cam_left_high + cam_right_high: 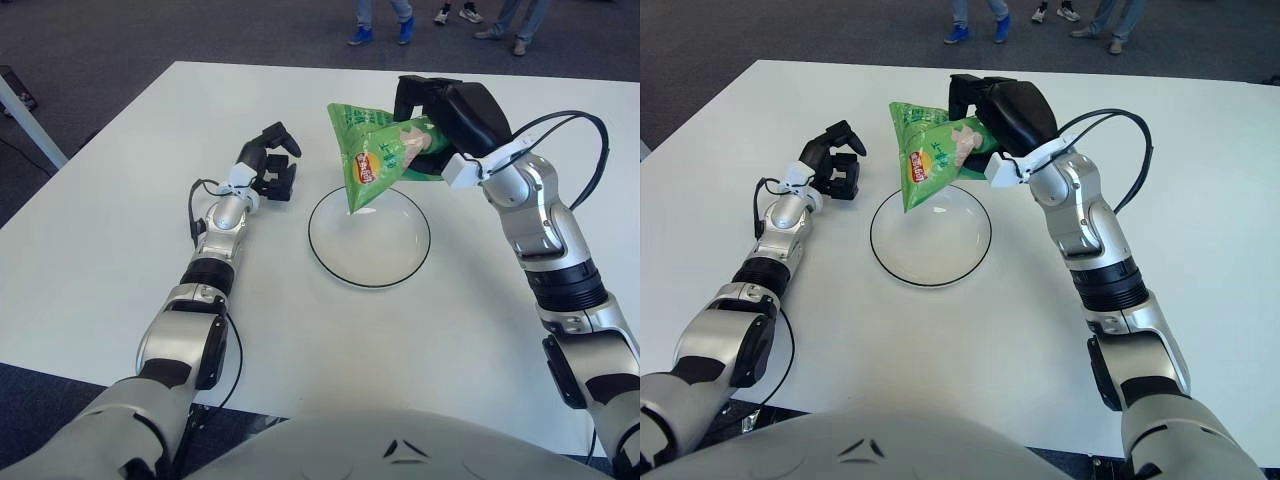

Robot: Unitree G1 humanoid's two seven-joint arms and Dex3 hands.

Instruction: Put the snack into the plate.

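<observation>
The right hand (445, 110) is up in the air over the far side of the plate (330, 255), and its fingers are closed tight around the right end of the snack (372, 152), a green bag of chips. The bag hangs out to the left of the hand, tipped so that 1 pointed corner aims down at the plate. That corner shows just over the far part of the plate, but I cannot tell if it touches the plate or floats a little above it. The hand grips only 1 end, so the rest of the bag can swing free and come down first. The plate is white with a dark rim, has nothing in it, and sits in the middle of the white table (90, 250). The left hand (271, 165) shows just to the left of the plate, with its dark fingers curled in and nothing in them. It looks like it is kept to the side so the bag has room to come down. I think the job is nearly done: the bag is over the plate but not let go yet. The next thing would be to lower it a bit more and open the fingers. Because the bag is puffy and light, it might tip or slide off the rim if dropped from too high.
</observation>
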